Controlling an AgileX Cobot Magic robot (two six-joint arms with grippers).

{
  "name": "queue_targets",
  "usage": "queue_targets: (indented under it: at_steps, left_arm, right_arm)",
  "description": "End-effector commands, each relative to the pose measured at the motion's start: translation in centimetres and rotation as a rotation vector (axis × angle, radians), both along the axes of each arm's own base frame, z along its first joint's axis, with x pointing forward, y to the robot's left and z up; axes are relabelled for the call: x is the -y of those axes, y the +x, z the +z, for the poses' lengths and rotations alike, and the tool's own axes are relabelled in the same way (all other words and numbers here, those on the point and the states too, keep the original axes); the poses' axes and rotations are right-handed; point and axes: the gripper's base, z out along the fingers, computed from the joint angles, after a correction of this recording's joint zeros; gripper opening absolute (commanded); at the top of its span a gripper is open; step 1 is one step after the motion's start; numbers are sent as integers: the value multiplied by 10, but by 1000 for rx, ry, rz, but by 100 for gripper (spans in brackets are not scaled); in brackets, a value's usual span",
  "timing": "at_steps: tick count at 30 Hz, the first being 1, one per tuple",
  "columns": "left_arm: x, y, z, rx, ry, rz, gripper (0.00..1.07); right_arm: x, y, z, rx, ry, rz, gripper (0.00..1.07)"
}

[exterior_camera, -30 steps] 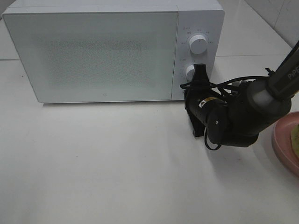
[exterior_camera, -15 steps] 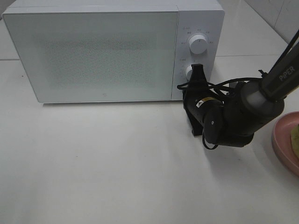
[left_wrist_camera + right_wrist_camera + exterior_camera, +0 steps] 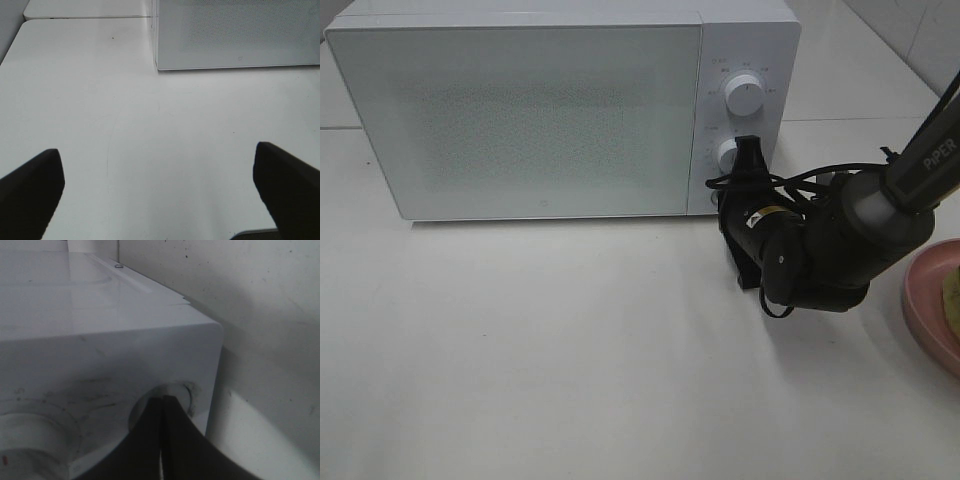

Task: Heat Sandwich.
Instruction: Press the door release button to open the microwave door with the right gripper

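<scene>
Only a sliver of the sandwich (image 3: 953, 300) shows at the right edge of the high view, lying on a round pink plate (image 3: 923, 305). The white microwave (image 3: 520, 110) stands at the back with its door closed. My right gripper (image 3: 748, 150) is shut, its tips against the lower knob (image 3: 727, 153) of the control panel. In the right wrist view the shut fingertips (image 3: 162, 399) meet in front of that knob (image 3: 186, 392). My left gripper (image 3: 157, 150) is open and empty over bare table; it is out of the high view.
The upper knob (image 3: 745, 97) sits above the lower one. The right arm's body (image 3: 820, 245) lies between the microwave and the plate. The microwave's left front corner (image 3: 156, 62) shows ahead of my left gripper.
My right arm swayed slightly left and came back. The gripper stays at the lower knob. The microwave door remains closed.
</scene>
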Motion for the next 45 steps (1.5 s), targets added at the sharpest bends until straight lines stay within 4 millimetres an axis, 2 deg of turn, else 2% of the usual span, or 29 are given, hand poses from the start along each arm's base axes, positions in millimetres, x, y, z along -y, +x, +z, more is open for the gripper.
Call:
queue_targets:
  at_steps: [1,9,23,26,31,37,45]
  left_arm:
    - [0,-3,-1,30,-2,-1,97]
    - [0,-3,-1,30,-2,-1,97]
    - [0,-3,-1,30,-2,-1,97]
    - [0,-3,-1,30,-2,-1,97]
    - [0,-3,-1,30,-2,-1,97]
    - [0,-3,-1,30,-2,-1,97]
    - [0,-3,-1,30,-2,-1,97]
  right_arm:
    - [1,5,5,29,-7,13,0]
    - [0,5,4,13,3,19,0]
    - [12,12,20,206,-7,-74,0]
    - [18,22,29,279,-12,-99,0]
    - [13,40,39,333,-20,-94,0]
    - [8,49,42,322,-35,-89,0]
    - [9,48,38,280,-34,-94,0]
